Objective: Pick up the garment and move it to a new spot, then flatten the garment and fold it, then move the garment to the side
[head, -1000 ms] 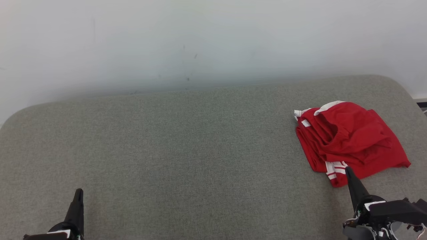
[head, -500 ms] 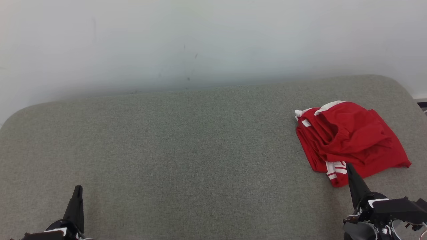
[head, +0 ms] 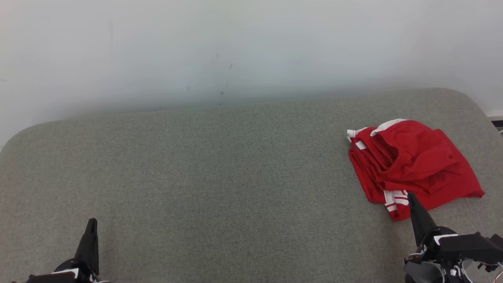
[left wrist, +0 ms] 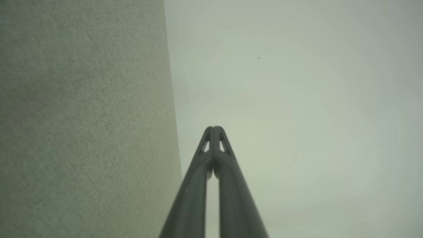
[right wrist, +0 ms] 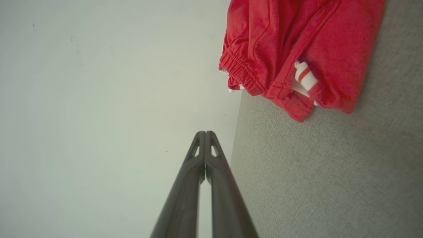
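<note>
Two end effectors in frame, both with fingers pressed together, neither pinching anything.

Left end effector (head: 92, 222) — 7 o'clock in the head view, fingers pointing toward 12, over the bare grey fabric of the tabletop (head: 235, 177). The left wrist view agrees: its two fingers meet at the tips, with the tabletop at their 9 o'clock and the pale wall (head: 235, 47) at their 3.

Right end effector (head: 411, 195) — 5 o'clock in the head view, fingers tilted slightly toward 11. From the head camera its tip overlaps the near hem of the garment (head: 416, 161), right by the striped trim. The right wrist view shows a clear gap between tip and cloth, with the garment at 1 o'clock of the tip, so they're not touching.

Garment: red, white trim with red stripes, and a gathered elastic band visible in the right wrist view. It lies on the tabletop at 3 o'clock, close to the right-hand edge and well apart from the left end effector. It's a compact bunched stack of several creased layers, not flat. White trim pokes out at its 11 o'clock corner and again at its 6 o'clock edge.

Wall runs along the tabletop's 12 o'clock side, with a few small dark specks on it.
</note>
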Controlling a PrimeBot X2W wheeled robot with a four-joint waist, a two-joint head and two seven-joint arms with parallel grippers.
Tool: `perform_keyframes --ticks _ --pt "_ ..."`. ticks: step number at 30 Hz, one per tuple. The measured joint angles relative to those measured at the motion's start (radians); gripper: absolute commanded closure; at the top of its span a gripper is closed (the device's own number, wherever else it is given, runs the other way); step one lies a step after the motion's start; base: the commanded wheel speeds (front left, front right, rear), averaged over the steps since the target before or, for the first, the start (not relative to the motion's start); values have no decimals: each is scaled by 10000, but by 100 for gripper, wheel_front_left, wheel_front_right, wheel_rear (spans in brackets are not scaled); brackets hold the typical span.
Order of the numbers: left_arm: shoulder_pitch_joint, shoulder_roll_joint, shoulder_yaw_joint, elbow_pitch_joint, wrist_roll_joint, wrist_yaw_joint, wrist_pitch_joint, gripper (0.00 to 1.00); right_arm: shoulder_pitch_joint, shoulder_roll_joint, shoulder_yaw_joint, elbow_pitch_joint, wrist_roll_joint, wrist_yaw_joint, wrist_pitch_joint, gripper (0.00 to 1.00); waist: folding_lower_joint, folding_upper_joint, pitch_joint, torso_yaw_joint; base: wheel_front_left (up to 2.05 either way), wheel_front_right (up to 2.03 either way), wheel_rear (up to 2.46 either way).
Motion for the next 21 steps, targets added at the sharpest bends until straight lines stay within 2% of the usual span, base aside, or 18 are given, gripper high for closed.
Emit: perform_keyframes --ticks 21 --pt "0 -2 0 -2 -2 0 0 100 0 0 0 0 0 0 0 100 0 0 0 0 0 0 0"
